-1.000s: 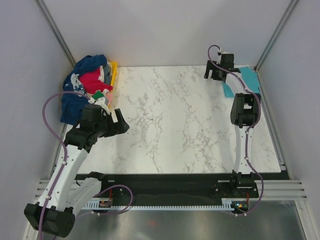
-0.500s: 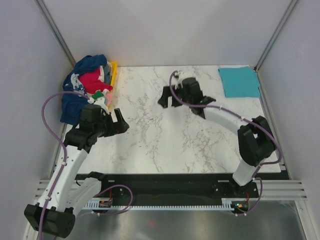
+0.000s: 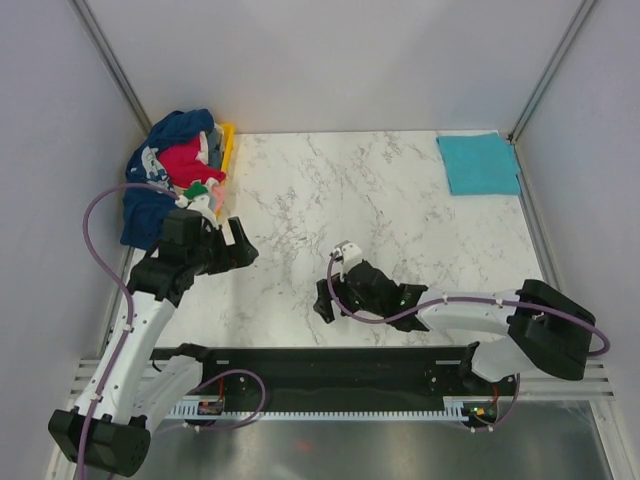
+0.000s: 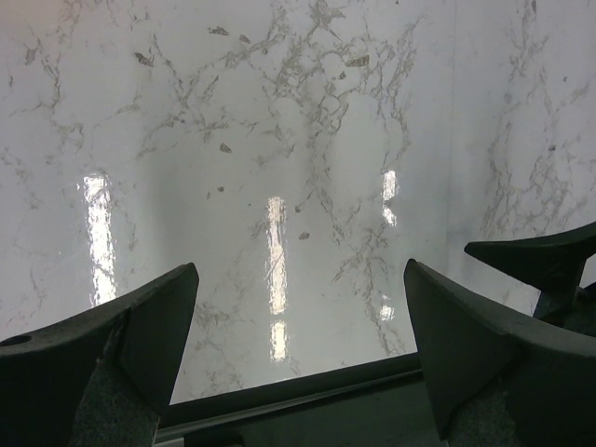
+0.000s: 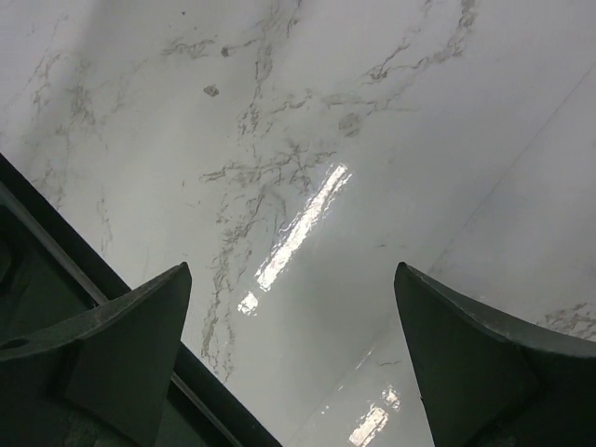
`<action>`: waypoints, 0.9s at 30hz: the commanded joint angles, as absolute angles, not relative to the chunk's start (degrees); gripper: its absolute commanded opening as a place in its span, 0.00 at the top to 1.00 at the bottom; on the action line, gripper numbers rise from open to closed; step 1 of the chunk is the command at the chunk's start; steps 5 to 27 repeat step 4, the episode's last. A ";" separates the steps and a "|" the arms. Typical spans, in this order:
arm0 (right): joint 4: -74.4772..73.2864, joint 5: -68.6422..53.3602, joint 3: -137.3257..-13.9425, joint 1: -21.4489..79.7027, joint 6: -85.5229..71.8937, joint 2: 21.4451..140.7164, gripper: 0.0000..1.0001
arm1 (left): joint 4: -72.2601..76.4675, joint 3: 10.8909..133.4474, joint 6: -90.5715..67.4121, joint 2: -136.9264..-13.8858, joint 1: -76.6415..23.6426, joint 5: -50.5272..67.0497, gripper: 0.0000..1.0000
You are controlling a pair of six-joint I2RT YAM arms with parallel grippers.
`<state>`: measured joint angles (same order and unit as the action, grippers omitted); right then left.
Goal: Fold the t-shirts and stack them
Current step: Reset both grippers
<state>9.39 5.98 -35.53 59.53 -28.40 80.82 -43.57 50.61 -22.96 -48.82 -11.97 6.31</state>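
A folded turquoise t-shirt [image 3: 480,163] lies flat at the table's far right corner. A heap of unfolded t-shirts sits at the far left: a navy one with white print [image 3: 150,195], a red one [image 3: 190,160] and greyish cloth. My left gripper [image 3: 243,250] is open and empty, just right of the heap, over bare marble [image 4: 289,186]. My right gripper [image 3: 328,300] is open and empty, low near the table's front edge at the centre, far from the turquoise shirt. Both wrist views show only marble and part of the black front rail between the fingers [image 5: 121,345].
A yellow plastic tray [image 3: 227,150] stands under the heap at the far left. A black rail [image 3: 330,360] runs along the table's front edge. Grey walls close in the left, back and right sides.
My right arm has swung from the far right corner, past the table's middle, down to the front centre, leaving the turquoise shirt behind. The left arm has not moved.
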 commanded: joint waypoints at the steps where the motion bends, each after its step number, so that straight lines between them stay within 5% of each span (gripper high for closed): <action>1: 14.85 12.48 -33.84 60.73 -30.15 77.52 0.02 | -41.84 50.54 -20.74 -48.69 -11.69 6.42 0.01; 27: 17.13 13.01 -31.56 61.08 -30.23 75.42 0.02 | -41.84 50.54 -20.92 -48.60 -11.69 5.98 0.01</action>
